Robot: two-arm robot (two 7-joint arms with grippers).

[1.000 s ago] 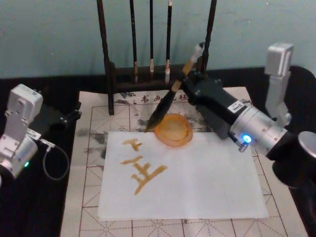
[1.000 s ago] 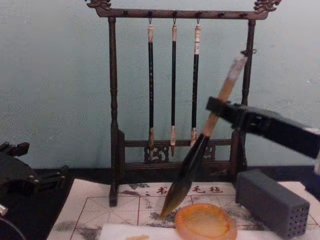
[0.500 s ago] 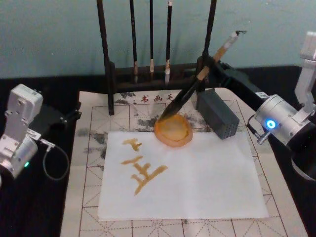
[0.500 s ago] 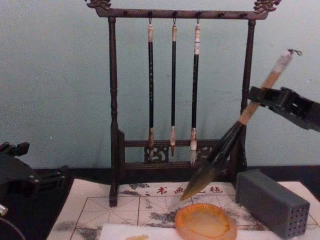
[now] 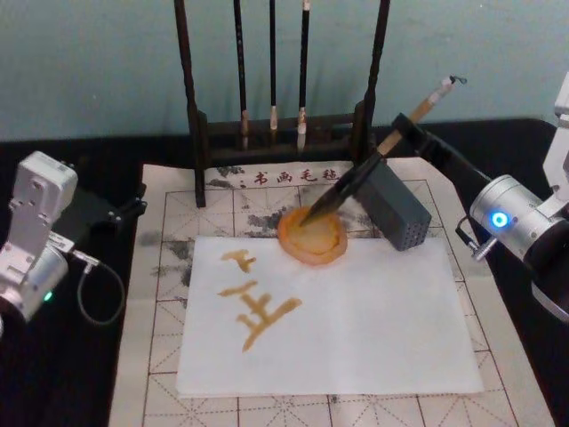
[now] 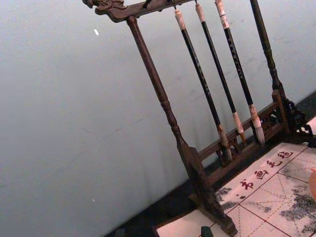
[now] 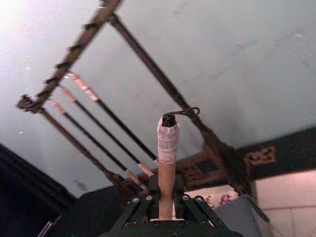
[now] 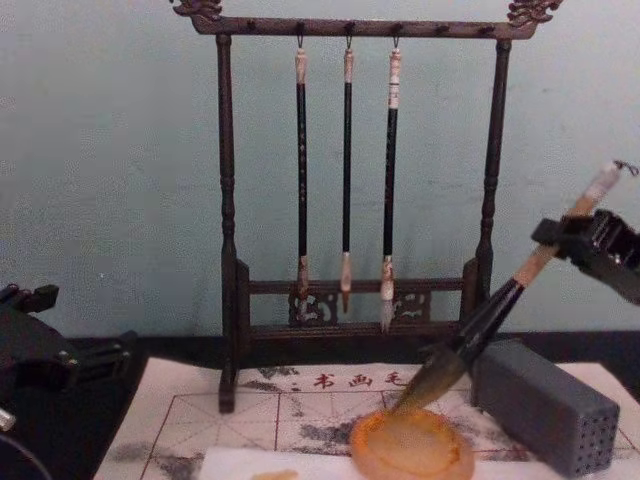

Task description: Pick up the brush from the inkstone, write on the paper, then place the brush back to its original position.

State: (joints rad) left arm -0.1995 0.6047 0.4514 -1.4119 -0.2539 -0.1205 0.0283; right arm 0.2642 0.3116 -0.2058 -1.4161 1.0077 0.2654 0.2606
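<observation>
Brush (image 5: 356,175) and dish are what I'm watching, and I sweep across from the robot's left. Far left, the left gripper (image 5: 124,209) is held still above the dark table just off the mat's edge, pointing in toward it. It is open.

Next comes the gridded mat (image 5: 160,374) with the white paper (image 5: 373,338) lying on it. Amber strokes (image 5: 258,311) are painted on the sheet's left half. Behind the mat stands the dark wooden rack (image 5: 190,107), with three thin brushes (image 5: 272,71) hanging from its top bar.

About mid-table sits the inkstone (image 5: 313,240), resting partly on the paper's far edge. The brush leans at a slant, bristle tip down on the inkstone's far side and seemingly touching it. Its handle rises up and away to the right, passing the left end of the grey block (image 5: 396,209), which lies just right of the inkstone.

The right gripper (image 5: 411,132) is clamped on the tan handle below the whitish cap. On the right wrist feed I see its fingers (image 7: 140,206) pressed against either side of that handle. Behind it the silver arm (image 5: 511,218) runs off toward the right edge.
</observation>
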